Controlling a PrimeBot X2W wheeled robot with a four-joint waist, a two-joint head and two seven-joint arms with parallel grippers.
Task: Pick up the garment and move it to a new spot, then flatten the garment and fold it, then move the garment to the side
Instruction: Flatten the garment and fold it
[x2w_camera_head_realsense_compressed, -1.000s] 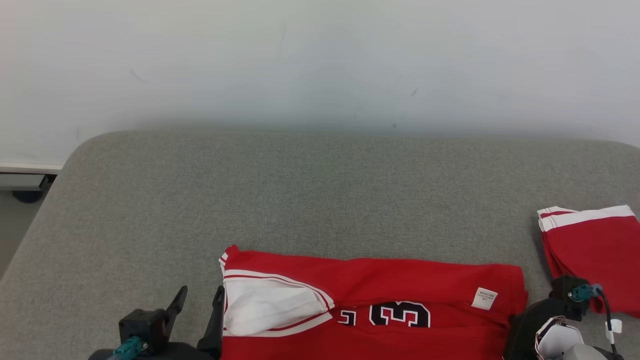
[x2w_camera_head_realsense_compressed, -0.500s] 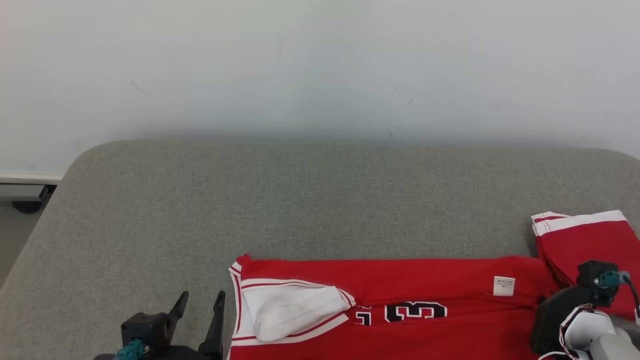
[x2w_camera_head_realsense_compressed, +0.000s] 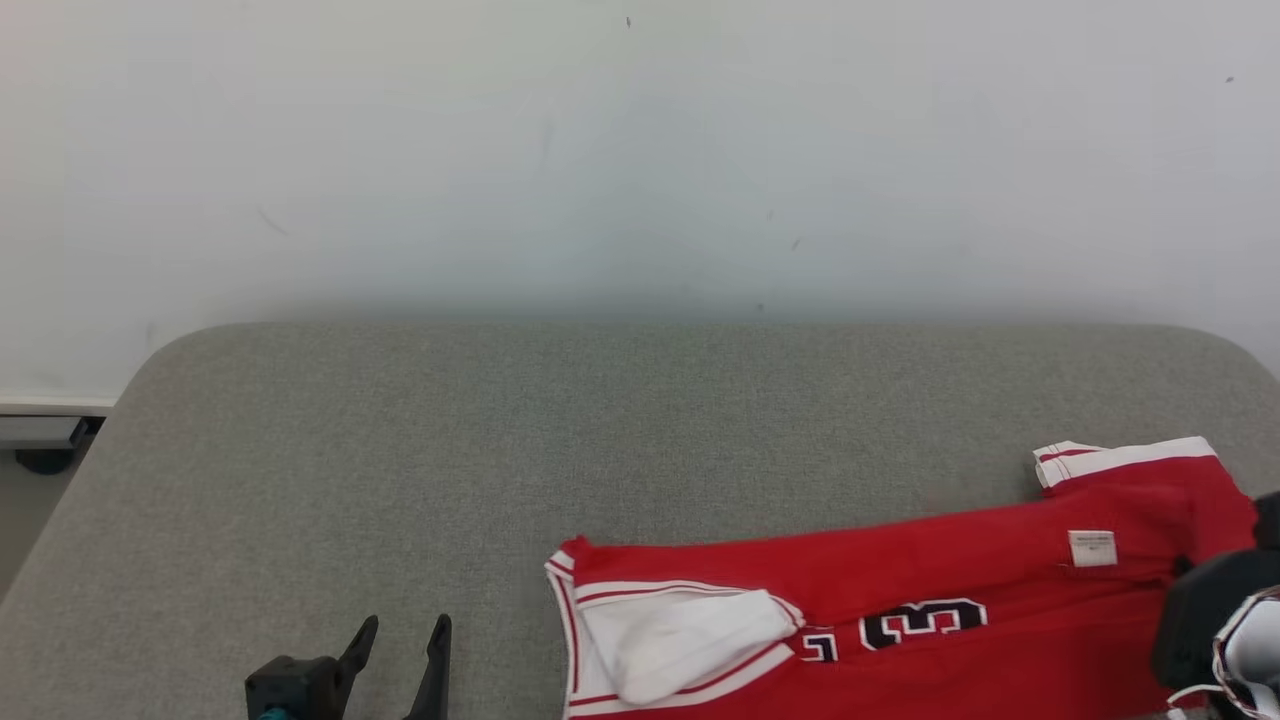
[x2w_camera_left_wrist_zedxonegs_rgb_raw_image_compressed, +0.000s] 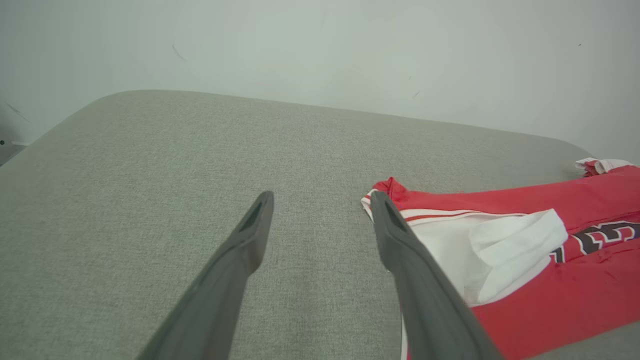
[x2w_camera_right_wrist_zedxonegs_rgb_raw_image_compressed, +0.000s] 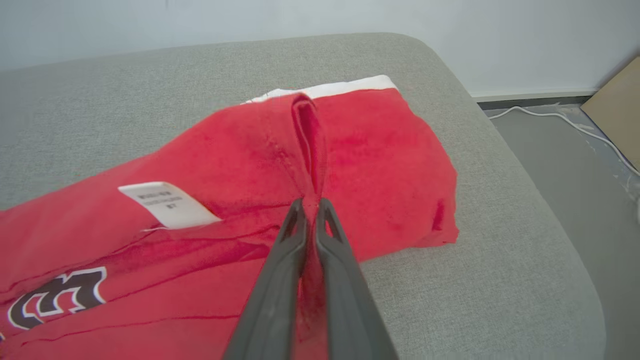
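**Fold the jersey over without spoiling the fold**

The red garment (x2w_camera_head_realsense_compressed: 900, 590) lies folded lengthwise on the near-right part of the grey worktop (x2w_camera_head_realsense_compressed: 500, 450). Its number 3 (x2w_camera_head_realsense_compressed: 920, 625) and white label (x2w_camera_head_realsense_compressed: 1091, 548) face up. The right end effector (x2w_camera_right_wrist_zedxonegs_rgb_raw_image_compressed: 310, 204) is clenched on a raised ridge of red cloth at the garment's right end. The left end effector (x2w_camera_head_realsense_compressed: 407, 625) stands released, grasping nothing, beside the white-trimmed left edge.

The step looks like folding the right end over to the left. With 1 pinch point lifting, the free corner will likely trail and skew. So carry it over low and slowly along the garment's length, letting the cloth fold flat. Better, let the left end effector hold the left edge so that end stays put.

Watch the white-banded red fold (x2w_camera_head_realsense_compressed: 1120, 460) at the right. I cannot tell whether it is separate, and it may bunch.
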